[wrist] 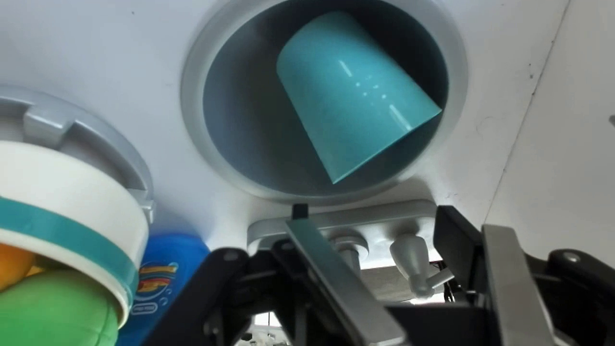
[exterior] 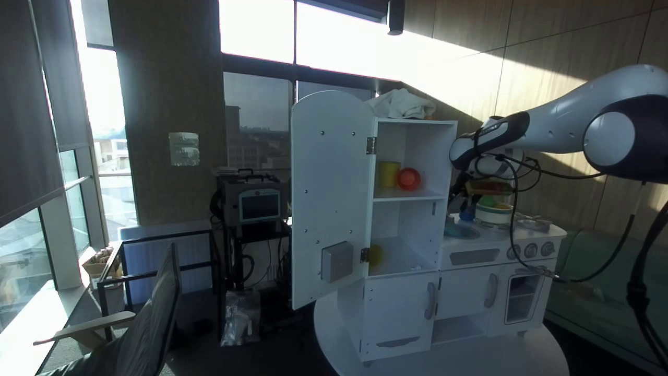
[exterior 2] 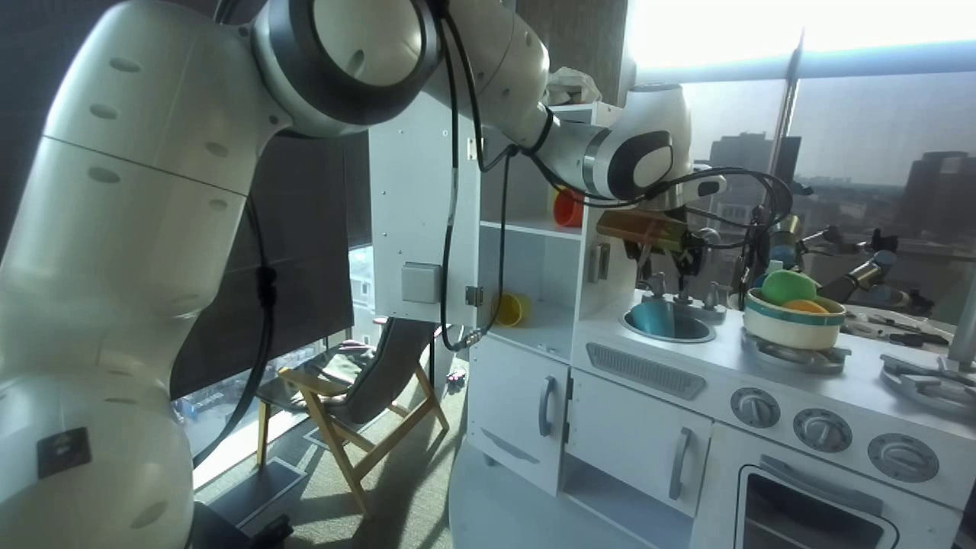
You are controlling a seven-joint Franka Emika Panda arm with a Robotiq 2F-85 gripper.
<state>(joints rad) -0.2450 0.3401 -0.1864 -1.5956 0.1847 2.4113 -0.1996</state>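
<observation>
In the wrist view my gripper [wrist: 370,211] is open, with nothing between its fingers. Beyond and above the fingertips, a teal cup [wrist: 355,91] lies on its side in the round sink [wrist: 193,96]. The same cup [exterior 2: 653,319] shows in an exterior view below my gripper [exterior 2: 666,267]. Behind the fingers stand the grey tap's base and a tap handle [wrist: 408,254]; the left finger partly covers the base. To the left are a white pot [wrist: 62,192] with a teal band, a green round item [wrist: 57,307] inside it, and a blue bottle [wrist: 166,269].
A tall white cabinet stands beside the sink, its door [exterior: 334,198] swung open. Its shelves hold a yellow cup [exterior: 389,173], a red cup [exterior: 408,179] and a lower yellow cup [exterior 2: 511,309]. Loose black cables hang from the arm. A second burner [exterior 2: 930,381] sits past the pot.
</observation>
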